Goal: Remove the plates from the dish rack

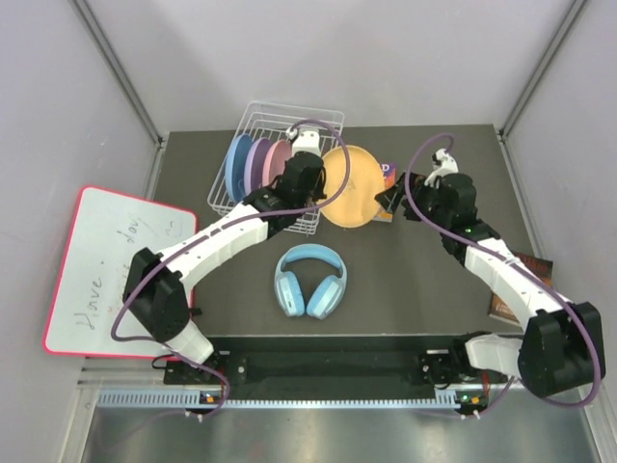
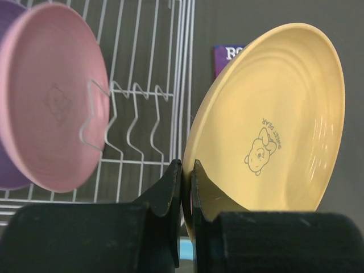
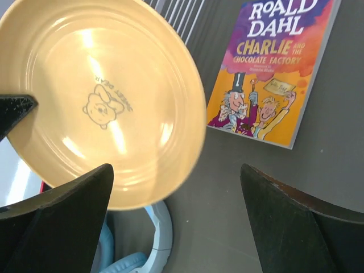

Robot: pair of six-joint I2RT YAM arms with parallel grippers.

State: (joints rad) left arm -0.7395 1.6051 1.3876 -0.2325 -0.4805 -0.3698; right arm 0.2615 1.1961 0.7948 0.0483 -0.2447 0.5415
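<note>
The white wire dish rack (image 1: 273,123) stands at the back of the table. A light blue plate (image 1: 234,166), a lilac plate (image 1: 256,162) and a pink plate (image 1: 278,159) stand upright in it. The pink plate (image 2: 51,108) leans on a divider of the rack (image 2: 148,85). To the right of the rack, my left gripper (image 1: 321,198) is shut on the rim of the orange-yellow plate (image 1: 349,185), held tilted above the table. My left gripper (image 2: 186,165) pinches its left edge. My right gripper (image 3: 176,170) stands open beside the orange-yellow plate (image 3: 102,96), without touching it.
Light-blue headphones (image 1: 309,280) lie in front of the rack. A Roald Dahl book (image 3: 273,68) lies flat under the plate's right side. A red-edged whiteboard (image 1: 116,270) hangs over the left table edge. A brown book (image 1: 511,289) lies at the right edge.
</note>
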